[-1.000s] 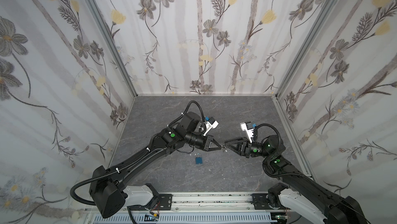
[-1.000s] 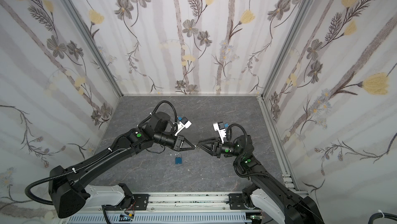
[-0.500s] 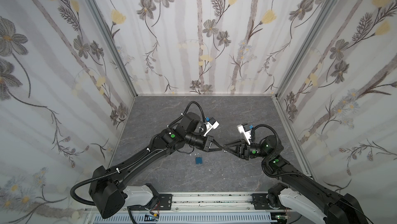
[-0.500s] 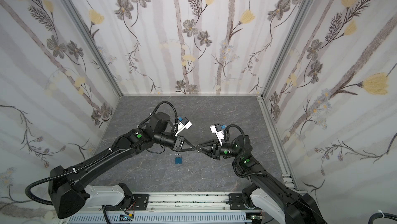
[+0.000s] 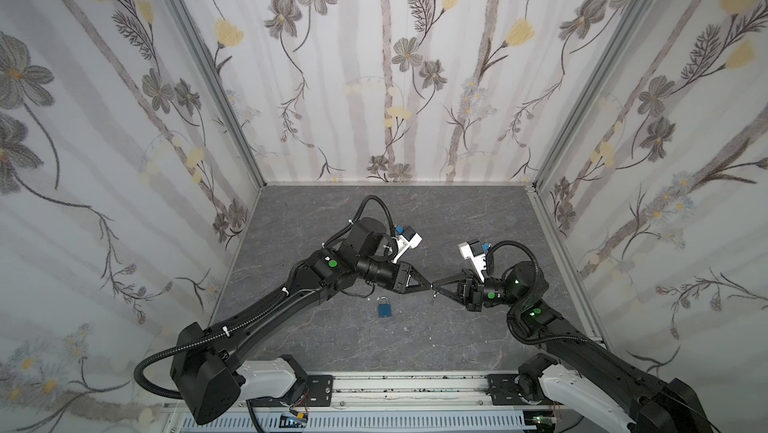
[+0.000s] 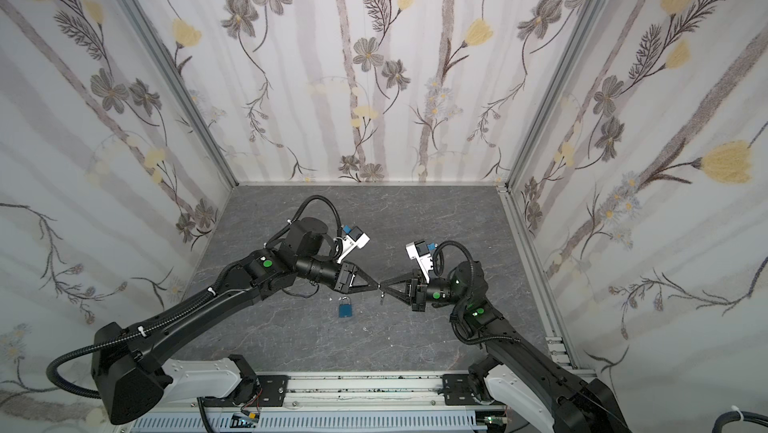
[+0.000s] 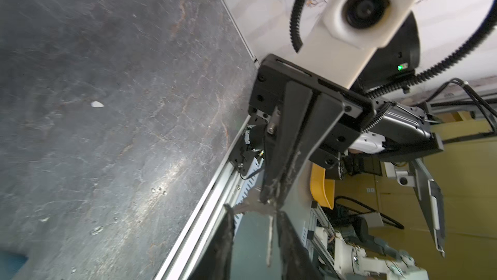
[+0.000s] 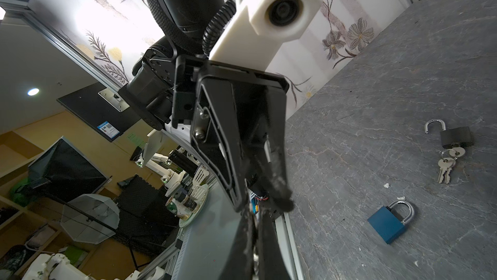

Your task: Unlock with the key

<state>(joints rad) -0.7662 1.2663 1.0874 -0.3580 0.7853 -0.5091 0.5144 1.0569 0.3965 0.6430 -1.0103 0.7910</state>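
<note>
Key [image 7: 269, 234]: hangs pinched in my tightly closed right gripper [image 5: 438, 285], tip to tip with my left gripper [image 5: 427, 284], jaws parted and empty, seemingly a handover; padlock [image 5: 384, 308] lies on the table [image 5: 332, 347] just below.

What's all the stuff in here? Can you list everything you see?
blue padlock: one, blue, silver shackle shut, lying on the grey tabletop.
black padlock: one, black, shackle open, on the tabletop, seen only in the right wrist view.
bunch of keys: one, silver, at the black padlock's bottom end.
key: one, silver, hanging at the right gripper's tip.
white scraps: a few, white, scattered on the tabletop.
walls: three, flowered.
left gripper: one, black, open, tip to tip with the right one.
right gripper: one, black, shut on the key.
</note>
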